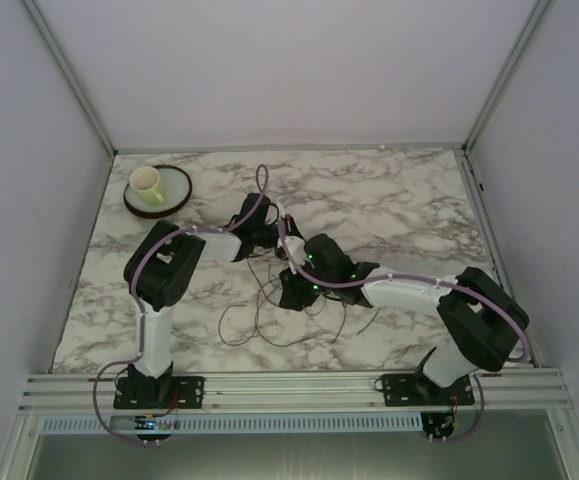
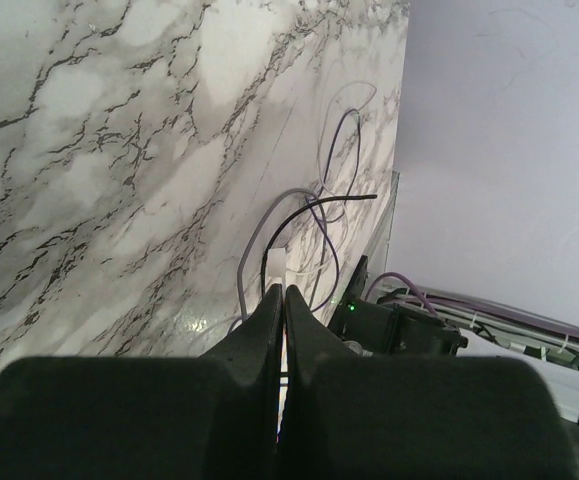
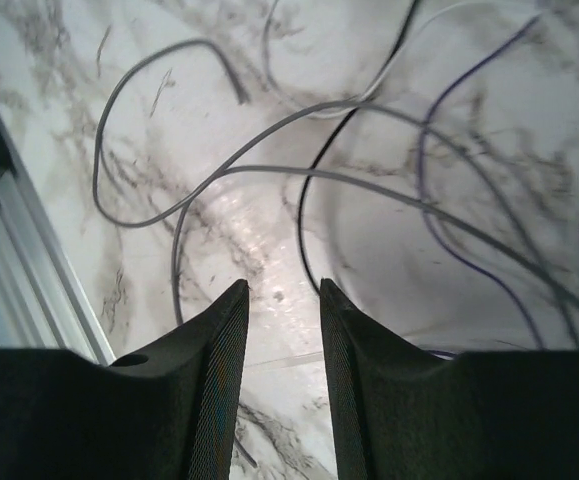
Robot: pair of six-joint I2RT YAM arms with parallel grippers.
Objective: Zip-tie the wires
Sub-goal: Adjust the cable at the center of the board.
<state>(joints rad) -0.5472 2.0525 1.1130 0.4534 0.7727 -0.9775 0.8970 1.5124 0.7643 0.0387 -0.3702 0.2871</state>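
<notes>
The wires [image 1: 269,322] are thin dark loops lying loose on the marble table between the two arms. In the left wrist view grey, black and purple strands of the wires [image 2: 314,215] curl just beyond my left gripper [image 2: 282,290]. It is shut, and a small white zip tie [image 2: 276,264] sticks out of its tips. In the top view the left gripper [image 1: 259,238] hangs over the far end of the wires. My right gripper [image 3: 282,285] is open and empty, low over the wires [image 3: 302,220]. It [image 1: 291,295] sits close to the left gripper.
A pale cup [image 1: 147,182] stands on a round plate [image 1: 176,196] at the far left of the table. A metal rail [image 1: 289,385] runs along the near edge. White walls close in the left, right and far sides.
</notes>
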